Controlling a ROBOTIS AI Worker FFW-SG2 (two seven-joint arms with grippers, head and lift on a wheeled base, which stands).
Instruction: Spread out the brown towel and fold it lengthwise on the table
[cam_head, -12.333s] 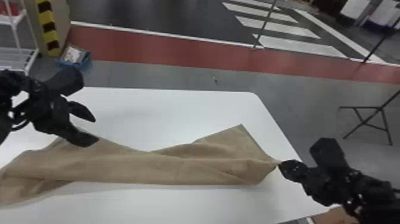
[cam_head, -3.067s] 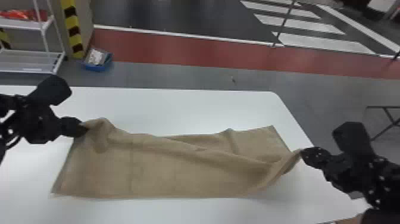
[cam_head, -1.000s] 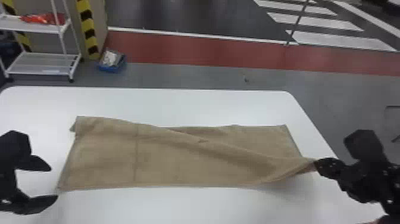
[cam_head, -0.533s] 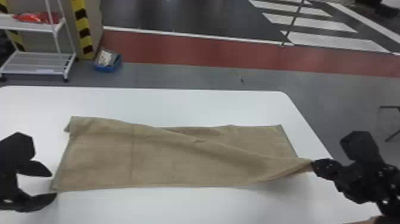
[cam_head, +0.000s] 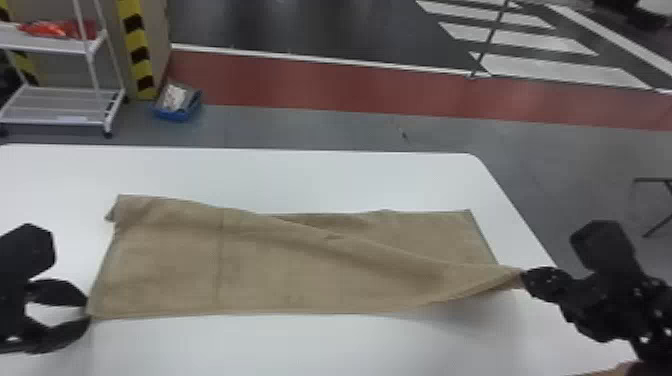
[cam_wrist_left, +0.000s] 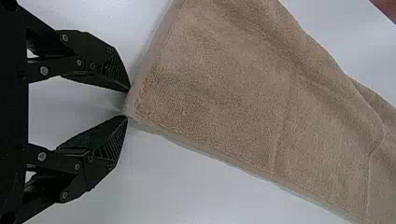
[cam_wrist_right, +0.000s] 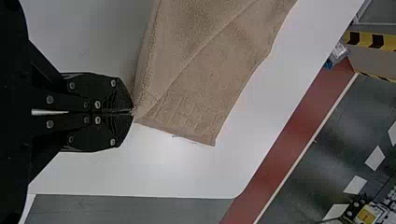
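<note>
The brown towel (cam_head: 300, 282) is laid mid-frame on the worktop (cam_head: 300, 175). One corner is clenched by the right claw (cam_head: 523, 279); the left claw (cam_head: 87, 309) is parted at the lower-left corner. Likely soft and limp, the towel is best pinched by corners.

Brown towel (cam_head: 300, 275) stretched across white table (cam_head: 300, 175), with diagonal fold down to lifted near right corner. Left gripper (cam_head: 88, 310) right by near left corner, fingers parted. Right gripper (cam_head: 524, 278) at table's right side, closed on raised corner, with soft shadow under cloth. Beyond table, at left: white wheeled shelf (cam_head: 45, 47) with orange-red item (cam_head: 52, 30), yellow-and-black striped post (cam_head: 138, 55), blue bin (cam_head: 175, 116) with pale contents. Farther off, red floor band (cam_head: 325, 87) and white crosswalk stripes (cam_head: 555, 70). Thin dark stand legs (cam_head: 657, 225) at right edge.
</note>
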